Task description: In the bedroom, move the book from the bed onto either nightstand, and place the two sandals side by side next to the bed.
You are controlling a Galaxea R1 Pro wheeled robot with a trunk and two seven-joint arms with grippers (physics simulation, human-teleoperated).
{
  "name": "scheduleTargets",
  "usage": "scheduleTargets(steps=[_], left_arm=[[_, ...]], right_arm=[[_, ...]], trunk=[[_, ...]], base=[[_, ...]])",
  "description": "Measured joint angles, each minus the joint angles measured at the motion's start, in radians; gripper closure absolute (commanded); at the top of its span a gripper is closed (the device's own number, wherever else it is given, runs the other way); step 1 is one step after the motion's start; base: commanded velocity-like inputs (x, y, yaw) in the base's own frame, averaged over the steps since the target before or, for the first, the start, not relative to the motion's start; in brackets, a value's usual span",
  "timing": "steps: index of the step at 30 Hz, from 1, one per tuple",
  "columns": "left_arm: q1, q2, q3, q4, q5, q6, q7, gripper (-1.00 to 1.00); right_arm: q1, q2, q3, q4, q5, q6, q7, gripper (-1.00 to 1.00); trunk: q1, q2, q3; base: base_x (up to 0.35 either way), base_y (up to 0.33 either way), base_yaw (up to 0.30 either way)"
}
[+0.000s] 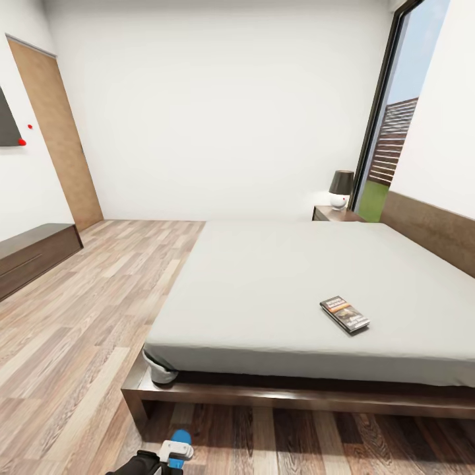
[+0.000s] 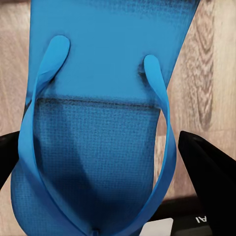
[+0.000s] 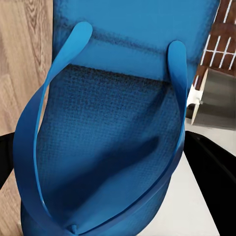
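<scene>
Both sets of jaws are standing closed on footwear: the left gripper (image 2: 118,162) is clamping one blue sandal (image 2: 105,93) between its dark fingers (image 2: 209,172), and the right gripper (image 3: 115,172) is clamping the other sandal (image 3: 125,98) in the same manner, each sole running lengthwise away from the camera with its toe straps facing the lens. In the head view, a blue tip of a sandal is showing at the bottom edge, left of centre, beside a white-and-black gripper part (image 1: 173,451), above the wood-plank floor (image 1: 79,330). Bed (image 1: 277,396): lying across the centre and right of the frame, grey mattress on a dark wooden frame, headboard running along the right edge. Book (image 1: 344,313): lying flat on the mattress, lower right of centre, well apart from the mattress edges. Nightstand (image 1: 333,214): sitting beyond the bed at upper right, beside the tall window (image 1: 389,132), carrying a lamp (image 1: 340,189) with a dark shade. Dresser (image 1: 33,257): sitting at the left edge against the wall. Door (image 1: 56,132): standing at upper left.
</scene>
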Motion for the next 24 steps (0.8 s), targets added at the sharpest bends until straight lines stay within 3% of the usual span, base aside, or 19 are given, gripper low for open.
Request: scheduleTargets(steps=[8, 24], left_arm=[[0.000, 0.000, 0.000, 0.000, 0.000, 0.000, -0.003, 1.00], [0.000, 0.000, 0.000, 0.000, 0.001, 0.000, -0.005, 1.00]], right_arm=[[0.001, 0.000, -0.003, 0.000, -0.002, 0.000, -0.001, 1.00], [0.000, 0.004, -0.001, 0.000, -0.001, 0.001, 0.000, 1.00]], trunk=[[0.011, -0.021, -0.009], [0.012, -0.021, -0.009]], base=[[0.000, 0.000, 0.000], [0.000, 0.000, 0.000]])
